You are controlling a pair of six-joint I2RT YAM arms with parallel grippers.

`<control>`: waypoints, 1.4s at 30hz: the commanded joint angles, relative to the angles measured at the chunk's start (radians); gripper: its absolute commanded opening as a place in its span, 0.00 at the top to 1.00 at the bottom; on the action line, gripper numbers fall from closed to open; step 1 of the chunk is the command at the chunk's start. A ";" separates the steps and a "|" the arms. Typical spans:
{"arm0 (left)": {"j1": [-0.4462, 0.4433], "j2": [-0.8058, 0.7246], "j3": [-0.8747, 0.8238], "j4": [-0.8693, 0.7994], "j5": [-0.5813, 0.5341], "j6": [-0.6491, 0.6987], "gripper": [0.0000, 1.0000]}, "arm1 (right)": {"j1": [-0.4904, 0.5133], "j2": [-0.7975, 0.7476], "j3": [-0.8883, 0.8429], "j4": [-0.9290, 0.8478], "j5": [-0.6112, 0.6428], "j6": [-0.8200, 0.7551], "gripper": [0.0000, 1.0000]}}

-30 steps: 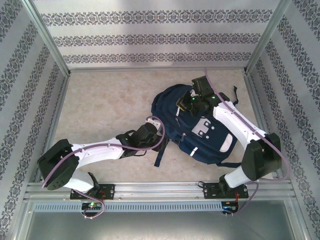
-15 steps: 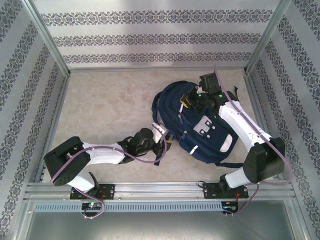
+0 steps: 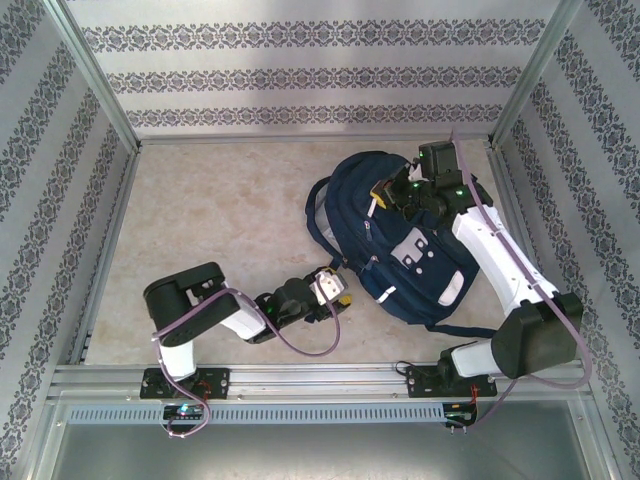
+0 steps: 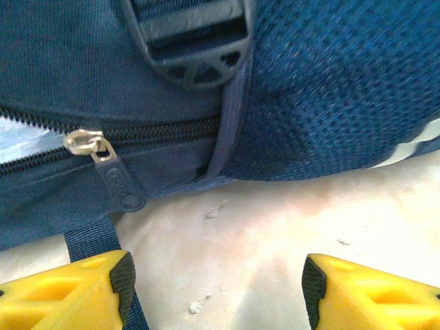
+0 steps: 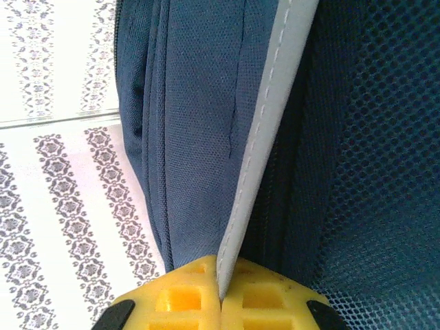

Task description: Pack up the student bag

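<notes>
Overhead view: the student bag (image 3: 400, 240) lies on the table (image 3: 220, 220), right of centre and toward the far right corner. Its front pockets and white buckle patches face up. The left gripper (image 3: 335, 290) sits low at the bag's near-left edge. The right gripper (image 3: 385, 195) is on the bag's upper part, near its far end. How either pair of jaws stands is not readable from this height.

Left wrist view, close detail:
- The yellow fingers (image 4: 69, 289) of the left gripper (image 4: 216, 275) stand wide apart. Between them there is bare table surface (image 4: 261, 234) and nothing is gripped.
- Just ahead is a zip with a metal slider and a navy zipper pull (image 4: 113, 175).
- Left of the slider the teeth are parted and something pale shows in the gap. I cannot tell what it is.
- A dark plastic buckle (image 4: 196, 41) sits above the zip. A mesh pocket (image 4: 344, 89) is to its right, and its contents cannot be made out.
- A webbing strap (image 4: 96, 240) runs from the bag toward the left finger.

Right wrist view:
- The right gripper (image 5: 220, 292) has its yellow fingertips pressed together on a grey trim strip (image 5: 271, 124) of the bag, which runs straight into the seam between them.
- Navy fabric folds lie left of the strip and dark mesh (image 5: 371, 137) lies right of it.
- The patterned wall (image 5: 55, 172) shows beyond the bag.
- No view looks inside the main compartment.
</notes>
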 commanded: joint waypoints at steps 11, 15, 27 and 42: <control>-0.007 0.122 0.084 0.215 -0.098 0.013 0.36 | -0.013 -0.101 -0.063 0.149 -0.061 0.056 1.00; -0.003 0.138 0.113 0.212 -0.118 0.006 0.39 | -0.009 -0.118 -0.073 0.154 -0.065 0.063 1.00; 0.026 0.165 0.136 0.213 -0.149 -0.010 0.70 | 0.031 -0.129 -0.093 0.169 -0.060 0.077 1.00; 0.050 0.155 0.107 0.196 -0.172 -0.048 1.00 | 0.040 -0.162 -0.153 0.138 -0.030 0.024 1.00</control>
